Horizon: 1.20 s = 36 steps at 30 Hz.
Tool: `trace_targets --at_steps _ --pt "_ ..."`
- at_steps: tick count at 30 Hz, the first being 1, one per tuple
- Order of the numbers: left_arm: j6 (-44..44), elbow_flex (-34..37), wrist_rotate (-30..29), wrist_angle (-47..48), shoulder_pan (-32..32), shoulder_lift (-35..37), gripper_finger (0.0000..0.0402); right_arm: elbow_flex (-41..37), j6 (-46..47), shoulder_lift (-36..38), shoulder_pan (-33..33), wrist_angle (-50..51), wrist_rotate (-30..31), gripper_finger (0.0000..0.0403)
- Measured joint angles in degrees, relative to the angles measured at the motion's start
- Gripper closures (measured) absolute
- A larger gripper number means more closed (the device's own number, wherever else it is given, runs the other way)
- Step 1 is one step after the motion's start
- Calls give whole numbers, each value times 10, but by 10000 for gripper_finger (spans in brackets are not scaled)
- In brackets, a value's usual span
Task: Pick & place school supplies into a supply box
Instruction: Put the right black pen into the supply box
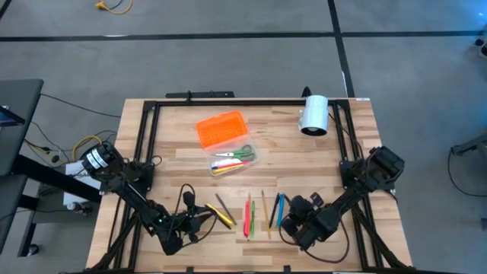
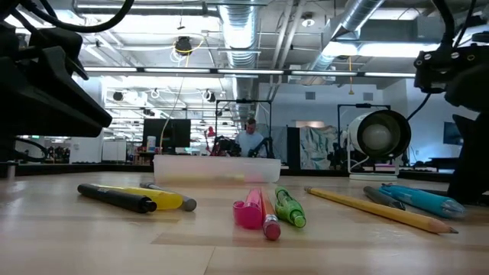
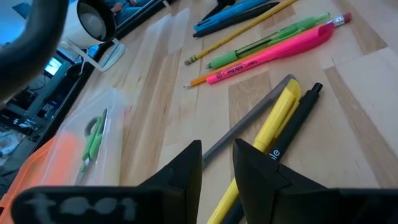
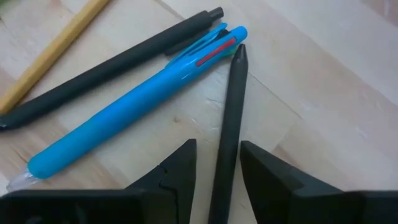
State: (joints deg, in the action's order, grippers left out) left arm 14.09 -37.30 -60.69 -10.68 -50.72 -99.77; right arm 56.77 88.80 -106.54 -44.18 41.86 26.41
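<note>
The supply box's clear base (image 1: 232, 158) stands mid-table, with green-handled scissors (image 1: 242, 154) and some pens inside. Its orange lid (image 1: 221, 128) lies just beyond it. Loose pens and pencils lie in a row near the front edge. My left gripper (image 3: 217, 155) is open at a narrow gap, low over a grey pencil (image 3: 249, 118), a yellow pen (image 3: 273, 118) and a black pen (image 3: 298, 121); whether it touches them is hidden. My right gripper (image 4: 217, 144) is open and points steeply down. Its fingers stand on either side of a black pen (image 4: 233, 93) lying on the table.
A pink pen (image 3: 273, 53), a green pen (image 3: 267, 40) and a yellow pencil (image 3: 236, 31) lie between the two grippers. A blue pen (image 4: 137, 106) and another black pen (image 4: 112, 68) lie beside the right fingers. A white cylinder (image 1: 313, 114) stands at the far right.
</note>
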Motion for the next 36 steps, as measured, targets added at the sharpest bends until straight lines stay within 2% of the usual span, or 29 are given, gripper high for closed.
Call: trace_targets --at_steps 8,16,24,31,36 --pt "0 0 0 0 0 0 319 2 -70 -3 0 22 -63 332" --pt "0 0 0 2 0 0 319 2 -146 -1 5 21 -91 392" --pt "0 0 0 2 0 0 319 14 -160 -4 5 39 -98 376" --pt "0 0 0 2 0 0 319 20 -173 -5 5 48 -103 390" --pt "0 0 0 2 0 0 319 21 -173 -5 8 47 -108 357"
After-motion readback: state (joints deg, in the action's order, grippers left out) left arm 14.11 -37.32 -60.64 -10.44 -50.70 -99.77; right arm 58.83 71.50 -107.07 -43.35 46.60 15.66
